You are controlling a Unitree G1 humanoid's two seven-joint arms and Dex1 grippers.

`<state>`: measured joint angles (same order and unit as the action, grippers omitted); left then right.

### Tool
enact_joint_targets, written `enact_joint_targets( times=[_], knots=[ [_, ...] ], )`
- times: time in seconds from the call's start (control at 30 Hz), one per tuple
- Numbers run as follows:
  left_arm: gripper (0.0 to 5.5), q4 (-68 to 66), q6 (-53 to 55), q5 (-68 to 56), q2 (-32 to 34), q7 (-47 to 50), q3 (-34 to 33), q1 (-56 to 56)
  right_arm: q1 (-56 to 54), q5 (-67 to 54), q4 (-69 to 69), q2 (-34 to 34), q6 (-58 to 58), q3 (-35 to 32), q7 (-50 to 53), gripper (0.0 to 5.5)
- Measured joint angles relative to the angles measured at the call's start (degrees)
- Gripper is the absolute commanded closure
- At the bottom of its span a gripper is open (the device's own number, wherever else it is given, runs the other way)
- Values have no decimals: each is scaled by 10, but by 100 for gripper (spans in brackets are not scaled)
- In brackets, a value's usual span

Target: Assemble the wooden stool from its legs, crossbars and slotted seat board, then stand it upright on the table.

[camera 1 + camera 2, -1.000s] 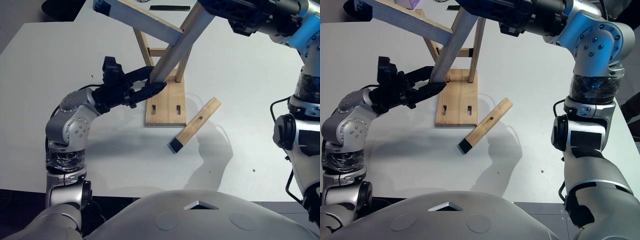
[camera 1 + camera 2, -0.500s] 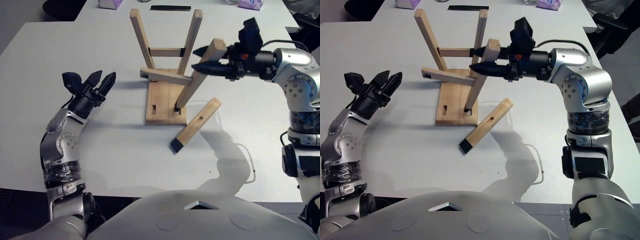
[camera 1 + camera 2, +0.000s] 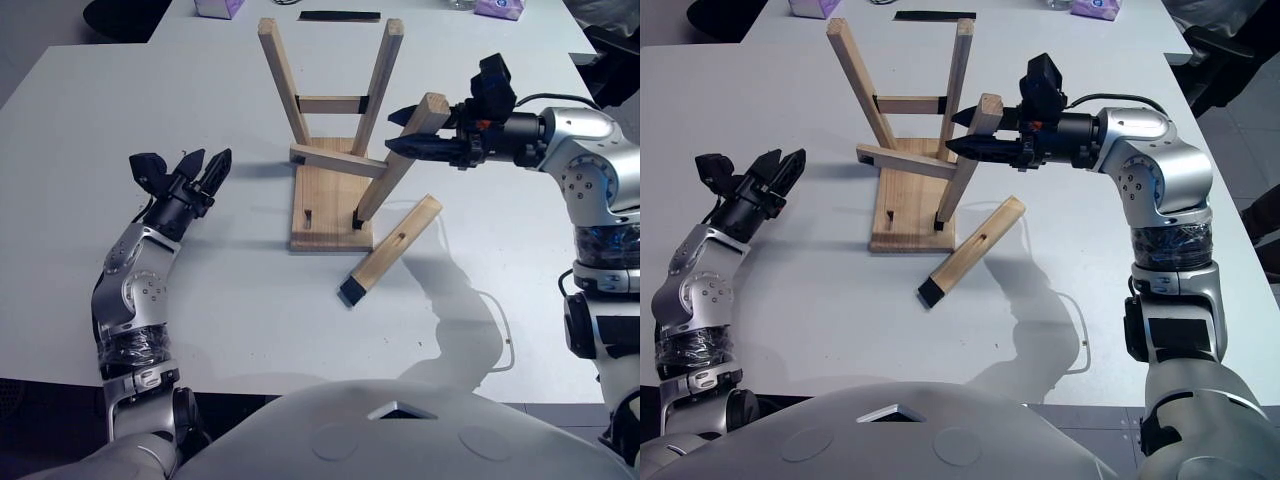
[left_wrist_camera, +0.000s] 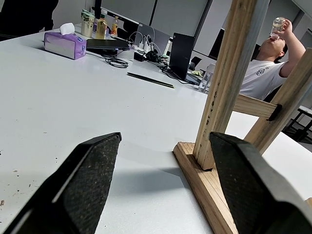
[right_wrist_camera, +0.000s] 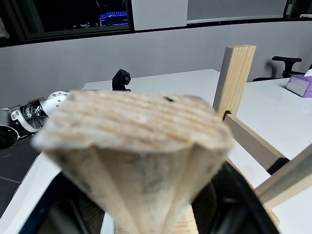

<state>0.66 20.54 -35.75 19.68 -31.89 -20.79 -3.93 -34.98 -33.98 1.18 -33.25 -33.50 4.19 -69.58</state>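
The slotted seat board (image 3: 330,235) lies flat on the table. Two legs (image 3: 283,80) stand in its far end, joined by a crossbar (image 3: 330,104). A third leg (image 3: 390,170) leans with its foot in the near right slot. My right gripper (image 3: 392,131) is shut on its upper end (image 5: 131,131). A second crossbar (image 3: 335,158) sticks out from that leg toward the far left leg. The last leg (image 3: 392,248) lies loose to the right of the board. My left gripper (image 3: 205,165) is open and empty, left of the board (image 4: 200,175).
Two tissue boxes (image 3: 220,8) (image 3: 498,8) and a flat black item (image 3: 340,15) sit along the far edge. A thin cable's shadow lies on the table at the near right. The white tabletop has free room left of and in front of the board.
My left gripper has let go at the third leg's base and drawn back left, open. The right gripper came down, setting the leg in the board, then stood it slightly straighter.
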Motion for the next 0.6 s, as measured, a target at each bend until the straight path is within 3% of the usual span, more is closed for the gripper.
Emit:
enact_joint_targets(
  times=[0.33,0.6],
  knots=[
    [217,7,-7,9,-13,3,13,12,6,53,-24,-12,80,60,-15,349],
    [217,20,-10,20,-25,3,47,29,-14,59,-20,4,75,95,35,349]
  ],
)
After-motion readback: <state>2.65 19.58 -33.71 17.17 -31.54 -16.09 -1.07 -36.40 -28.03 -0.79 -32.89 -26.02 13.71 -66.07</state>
